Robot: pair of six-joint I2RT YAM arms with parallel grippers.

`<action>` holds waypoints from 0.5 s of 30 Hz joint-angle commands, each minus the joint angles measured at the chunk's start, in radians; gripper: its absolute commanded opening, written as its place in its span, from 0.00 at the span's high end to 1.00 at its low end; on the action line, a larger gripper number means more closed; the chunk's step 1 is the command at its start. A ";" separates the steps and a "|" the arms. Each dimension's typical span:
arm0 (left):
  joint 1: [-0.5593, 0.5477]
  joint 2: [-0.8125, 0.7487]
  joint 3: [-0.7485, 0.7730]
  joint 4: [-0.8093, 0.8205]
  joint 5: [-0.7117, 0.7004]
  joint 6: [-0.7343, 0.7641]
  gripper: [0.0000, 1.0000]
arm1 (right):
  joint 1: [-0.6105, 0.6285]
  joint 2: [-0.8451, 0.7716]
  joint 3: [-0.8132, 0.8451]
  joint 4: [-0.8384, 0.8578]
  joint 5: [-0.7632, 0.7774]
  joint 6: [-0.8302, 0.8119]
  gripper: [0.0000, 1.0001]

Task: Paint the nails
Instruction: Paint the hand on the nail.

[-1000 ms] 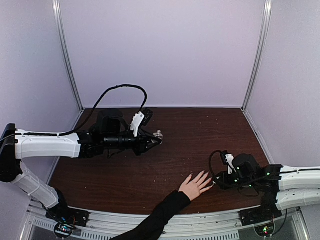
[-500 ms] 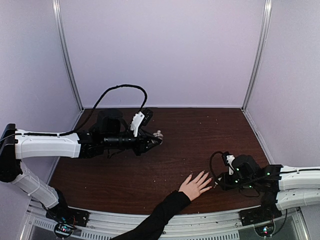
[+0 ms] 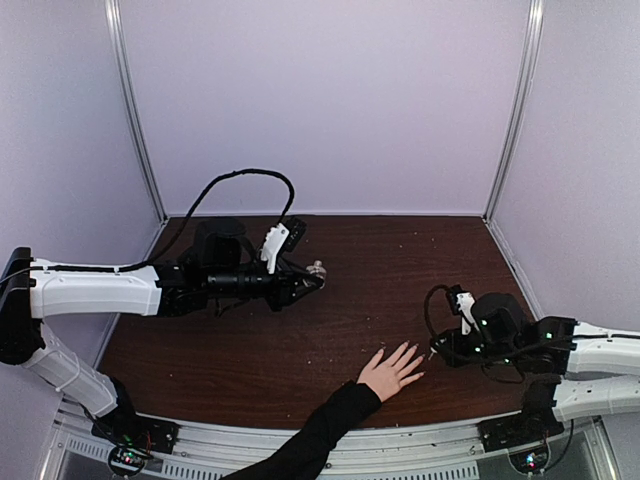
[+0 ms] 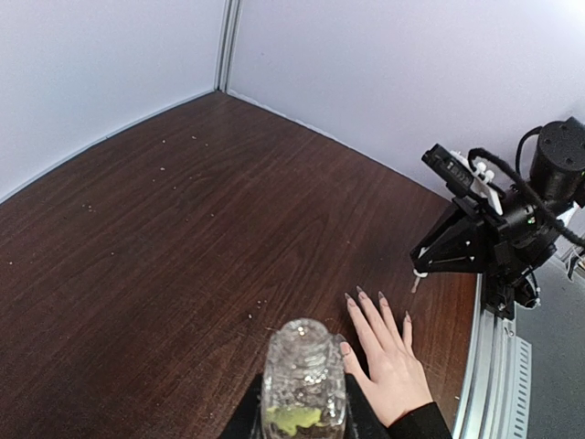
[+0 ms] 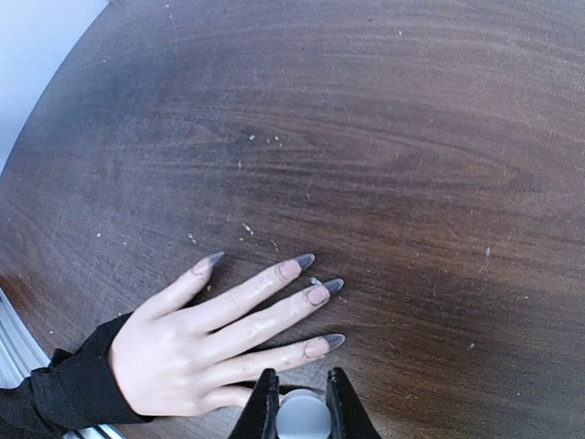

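Note:
A light-skinned hand [image 3: 390, 372] in a black sleeve lies flat on the brown table, fingers spread. Its nails [image 5: 317, 294] are long and pointed with dark tips, and they also show in the left wrist view as nails [image 4: 382, 298]. My right gripper [image 5: 302, 375] is shut on a white round brush cap [image 5: 303, 417], just past the fingertips. The nearest finger's nail is hidden behind its jaws. From above, the right gripper [image 3: 433, 351] hangs a little to the right of the hand. My left gripper [image 3: 312, 272] is shut on a small clear glass bottle [image 4: 304, 380] holding greenish liquid, up at the left middle.
The dark wood table [image 3: 400, 260] carries scattered pale crumbs. Purple walls with metal posts [image 3: 510, 110] close it in on three sides. A black cable [image 3: 240, 180] loops over the left arm. A metal rail [image 3: 420, 440] runs along the near edge.
My right gripper has risen a little, off the fingertips. The hand and the left arm with the bottle have stayed put.

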 commanded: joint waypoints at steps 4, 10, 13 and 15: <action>0.006 -0.054 -0.008 0.037 0.006 0.017 1.00 | -0.030 0.026 0.177 -0.083 -0.014 -0.161 1.00; 0.006 -0.084 -0.023 0.010 0.008 0.021 1.00 | -0.048 0.083 0.315 -0.113 -0.069 -0.279 1.00; 0.007 -0.097 -0.030 0.000 0.014 0.023 1.00 | -0.051 0.104 0.375 -0.121 -0.106 -0.336 1.00; 0.007 -0.102 -0.033 -0.009 0.027 0.027 1.00 | -0.051 0.119 0.419 -0.135 -0.129 -0.373 1.00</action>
